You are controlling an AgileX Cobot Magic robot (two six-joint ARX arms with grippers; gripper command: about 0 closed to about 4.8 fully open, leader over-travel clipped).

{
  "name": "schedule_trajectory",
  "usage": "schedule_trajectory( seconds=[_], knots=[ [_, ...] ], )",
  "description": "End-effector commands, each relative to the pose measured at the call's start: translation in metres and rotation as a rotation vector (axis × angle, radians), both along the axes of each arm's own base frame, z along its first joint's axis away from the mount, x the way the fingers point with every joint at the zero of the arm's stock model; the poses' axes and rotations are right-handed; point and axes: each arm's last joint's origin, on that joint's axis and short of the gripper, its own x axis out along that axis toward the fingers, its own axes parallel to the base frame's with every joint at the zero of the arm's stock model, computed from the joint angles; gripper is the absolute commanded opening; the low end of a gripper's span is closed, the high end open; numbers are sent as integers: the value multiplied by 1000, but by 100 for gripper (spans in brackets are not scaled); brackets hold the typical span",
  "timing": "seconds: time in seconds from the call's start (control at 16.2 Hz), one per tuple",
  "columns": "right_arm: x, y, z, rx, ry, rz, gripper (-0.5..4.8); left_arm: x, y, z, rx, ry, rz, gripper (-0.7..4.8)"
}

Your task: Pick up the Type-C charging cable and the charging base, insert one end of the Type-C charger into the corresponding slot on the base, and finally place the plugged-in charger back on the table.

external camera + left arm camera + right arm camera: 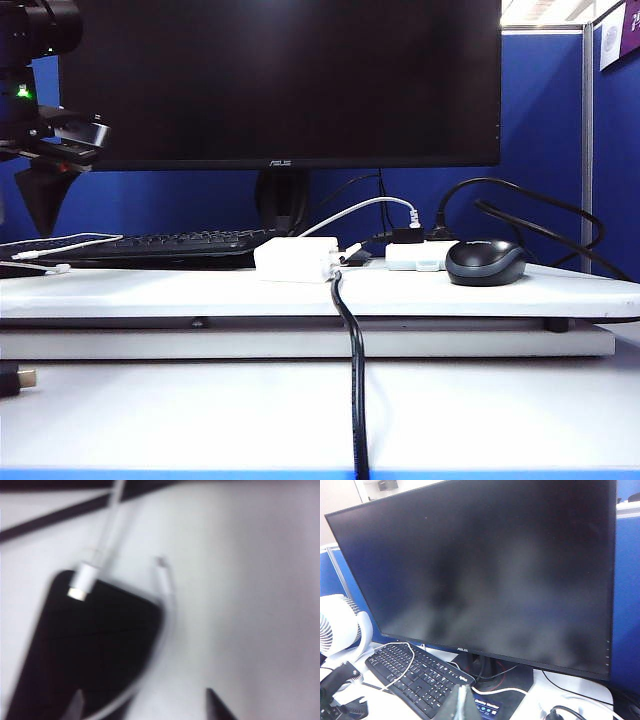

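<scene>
The white charging base (295, 258) lies on the table (480, 296) in front of the monitor stand. The thin white Type-C charging cable (62, 243) runs over the keyboard's left end. In the blurred left wrist view the cable (171, 602) curls beside a flat black slab (90, 650), with its small tip (161, 562) lying free on the table. My left gripper (147, 707) hovers open above it, holding nothing. My right gripper (462, 704) is shut and empty, raised over the keyboard; it does not show in the exterior view. The left arm (58, 135) hangs at the far left.
A large black monitor (280, 80) stands behind the keyboard (170, 243). A smaller white box with black plugs (415, 255) and a black mouse (485, 262) sit right of the base. A thick black cable (352, 370) drops over the front edge. A white fan (340, 625) stands left.
</scene>
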Motion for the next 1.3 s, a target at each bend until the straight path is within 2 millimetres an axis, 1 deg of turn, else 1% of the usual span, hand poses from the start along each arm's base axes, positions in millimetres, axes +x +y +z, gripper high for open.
schedule_trajectory(
  seconds=[0.06, 0.19, 0.43, 0.62, 0.74, 0.99, 1.3],
  knots=[
    [-2, 0, 4, 7, -25, 3, -1, 0, -2, -5, -35, 39, -9, 299],
    [-3, 0, 4, 7, -28, 3, -1, 4, -3, -16, -55, 86, -4, 299],
    [-5, 0, 5, 8, -32, 3, -1, 10, -4, -30, -61, 122, 3, 299],
    [-5, 0, 5, 7, -32, 3, -1, 12, -5, -30, -73, 108, -3, 299],
    [-5, 0, 5, 8, -33, 3, -1, 12, -6, -30, -118, 115, -27, 299],
    [-5, 0, 8, 12, -66, 4, -1, 18, -7, -27, -112, 49, -56, 299],
    [-5, 0, 8, 12, -69, 3, -1, 18, -11, -27, -82, 46, -121, 300]
  ],
)
